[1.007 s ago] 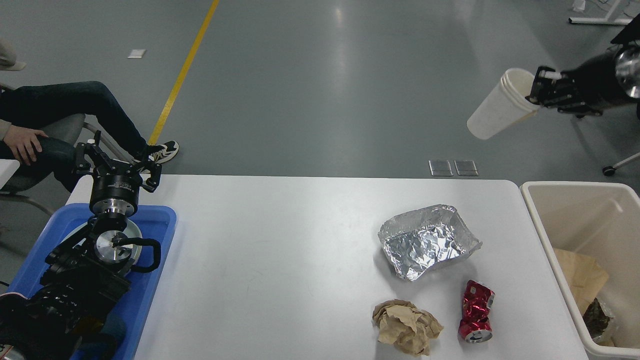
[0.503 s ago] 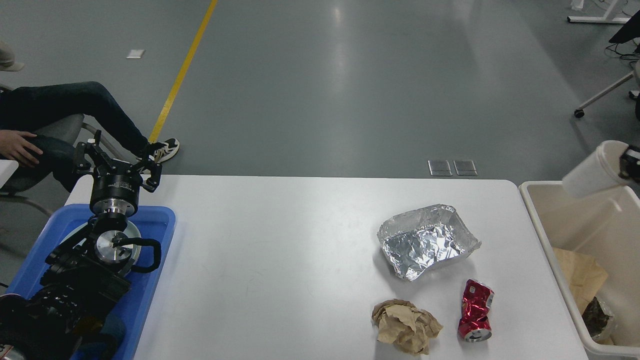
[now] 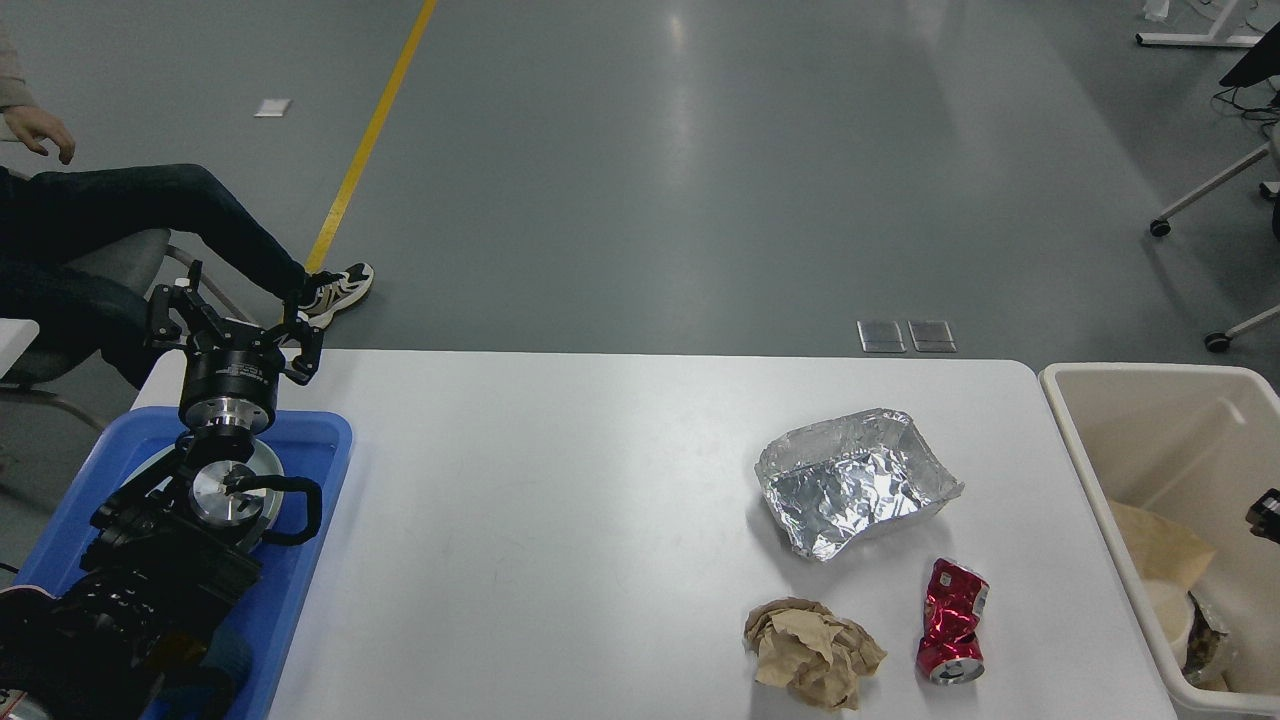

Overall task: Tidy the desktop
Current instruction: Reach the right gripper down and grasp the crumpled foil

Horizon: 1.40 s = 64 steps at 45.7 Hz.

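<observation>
White matte desktop point(image 3: 560, 520), crumpled foil tray point(image 3: 852, 482), crushed red can point(image 3: 950, 622)

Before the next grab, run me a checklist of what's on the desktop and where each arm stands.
1. Trash left on the desktop: foil tray, paper wad, red can. Not ok, three remain.
2. Items apart enough to take singly: ok.
3. Bin beside the desktop, with room: ok.
4. Cup lying inside the bin: ok.
5. Right gripper at the view's edge over the bin, fingers not told apart: cannot tell.
6. Left gripper over the blue tray, fingers spread, empty: ok.
</observation>
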Available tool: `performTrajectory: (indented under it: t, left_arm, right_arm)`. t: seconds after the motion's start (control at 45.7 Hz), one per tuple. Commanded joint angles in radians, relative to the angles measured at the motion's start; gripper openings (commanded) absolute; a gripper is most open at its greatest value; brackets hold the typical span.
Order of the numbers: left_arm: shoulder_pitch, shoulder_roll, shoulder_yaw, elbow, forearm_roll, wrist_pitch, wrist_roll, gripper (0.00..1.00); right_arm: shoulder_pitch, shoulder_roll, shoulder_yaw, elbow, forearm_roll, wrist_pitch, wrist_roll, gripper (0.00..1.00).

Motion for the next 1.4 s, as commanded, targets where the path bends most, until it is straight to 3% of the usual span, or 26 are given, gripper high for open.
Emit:
performTrajectory:
  t: [0.0,0.066,0.306,0.547,0.635,0.744,0.832,1.007,1.379]
  left_arm:
    - [0.0,0.0,0.0,0.0,0.0,0.0,0.0,0.96]
    - [0.0,0.0,0.0,0.0,0.0,0.0,0.0,0.96]
    - [0.0,0.0,0.0,0.0,0.0,0.0,0.0,0.96]
    - [0.0,0.0,0.0,0.0,0.0,0.0,0.0,0.96]
    - [0.0,0.0,0.0,0.0,0.0,0.0,0.0,0.96]
    - [0.0,0.0,0.0,0.0,0.0,0.0,0.0,0.96]
    - [0.0,0.0,0.0,0.0,0.0,0.0,0.0,0.96]
    - [0.0,0.0,0.0,0.0,0.0,0.0,0.0,0.96]
    - [0.0,0.0,0.0,0.0,0.0,0.0,0.0,0.96]
  right_arm:
    - [0.001,0.035,-0.002,0.008,0.001,-0.004,0.0,0.92]
    - [0.031,0.056,-0.005,0.022,0.0,0.008,0.0,1.0]
    - [0.361,0.112,-0.125,0.229,-0.014,0.013,-0.008,1.0]
    - [0.781,0.38,-0.419,0.502,-0.003,0.049,-0.007,1.0]
    - [0.89,0.443,-0.43,0.537,-0.002,0.212,-0.004,1.0]
    - [0.981,0.457,-0.391,0.539,0.021,0.534,0.001,1.0]
    - [0.979,0.449,-0.332,0.533,0.075,0.658,0.001,1.0]
    - [0.805,0.452,-0.295,0.501,0.093,0.577,0.001,1.0]
    - [0.393,0.472,-0.136,0.346,0.093,0.214,-0.004,0.99]
